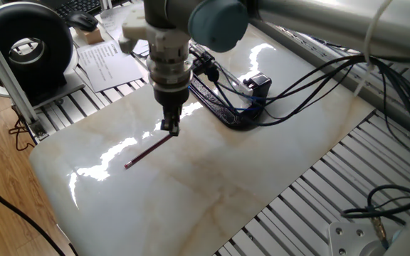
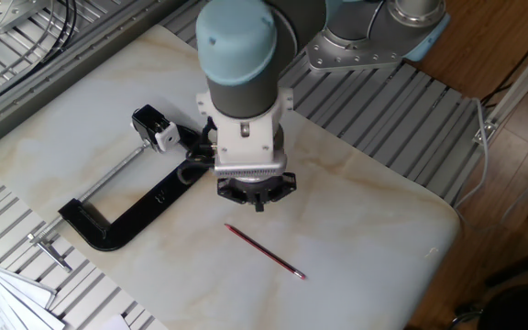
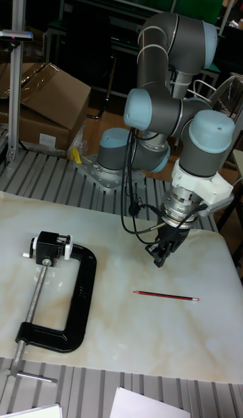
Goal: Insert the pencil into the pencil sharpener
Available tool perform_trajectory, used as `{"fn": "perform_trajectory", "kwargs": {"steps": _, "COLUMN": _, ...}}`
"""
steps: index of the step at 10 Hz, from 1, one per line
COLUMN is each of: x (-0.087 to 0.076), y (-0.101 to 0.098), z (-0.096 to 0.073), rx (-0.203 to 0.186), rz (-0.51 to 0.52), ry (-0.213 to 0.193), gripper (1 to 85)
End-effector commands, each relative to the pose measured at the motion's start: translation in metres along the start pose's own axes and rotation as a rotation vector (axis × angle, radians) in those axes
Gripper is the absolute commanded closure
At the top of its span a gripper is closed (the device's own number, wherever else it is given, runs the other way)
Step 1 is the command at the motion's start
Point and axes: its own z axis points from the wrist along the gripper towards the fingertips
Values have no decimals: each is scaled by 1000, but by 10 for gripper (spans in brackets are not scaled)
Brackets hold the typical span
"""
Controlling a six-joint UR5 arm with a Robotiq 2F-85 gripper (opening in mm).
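Observation:
The dark-red pencil [image 1: 148, 152] [image 2: 264, 250] [image 3: 165, 296] lies flat on the marble tabletop. My gripper [image 1: 169, 128] [image 3: 160, 259] points straight down, just above the pencil's far end. Its fingers look pressed together with nothing between them. From the other fixed view a fingertip of the gripper [image 2: 258, 203] shows below the wrist. The pencil sharpener [image 1: 259, 82] [image 2: 154, 126] [image 3: 50, 246], a small black block with a white face, sits in the black clamp well away from the gripper.
The large black C-clamp [image 1: 219, 107] [image 2: 145, 206] [image 3: 77, 303] lies on the table beside the arm, its screw rod [image 2: 108, 179] pointing outward. Black cables [image 1: 297, 78] trail across the back of the table. Papers [image 1: 109, 60] lie past the marble edge.

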Motion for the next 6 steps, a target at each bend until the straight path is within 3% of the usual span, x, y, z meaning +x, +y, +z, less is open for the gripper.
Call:
{"fn": "perform_trajectory", "kwargs": {"steps": 1, "x": -20, "y": 5, "z": 12, "rx": 24, "rz": 67, "ry": -23, "gripper": 827}}
{"fn": "perform_trajectory", "kwargs": {"steps": 2, "x": -20, "y": -1, "z": 12, "rx": 49, "rz": 57, "ry": -7, "gripper": 827}}
{"fn": "perform_trajectory", "kwargs": {"steps": 3, "x": -19, "y": -1, "z": 6, "rx": 41, "rz": 36, "ry": 1, "gripper": 267}}
{"fn": "perform_trajectory", "kwargs": {"steps": 4, "x": -18, "y": -2, "z": -6, "rx": 50, "rz": 13, "ry": 5, "gripper": 240}}
{"fn": "perform_trajectory", "kwargs": {"steps": 5, "x": -22, "y": -7, "z": -17, "rx": 83, "rz": 3, "ry": -14, "gripper": 827}}
{"fn": "perform_trajectory", "kwargs": {"steps": 6, "x": -17, "y": -9, "z": -25, "rx": 87, "rz": 12, "ry": -7, "gripper": 827}}
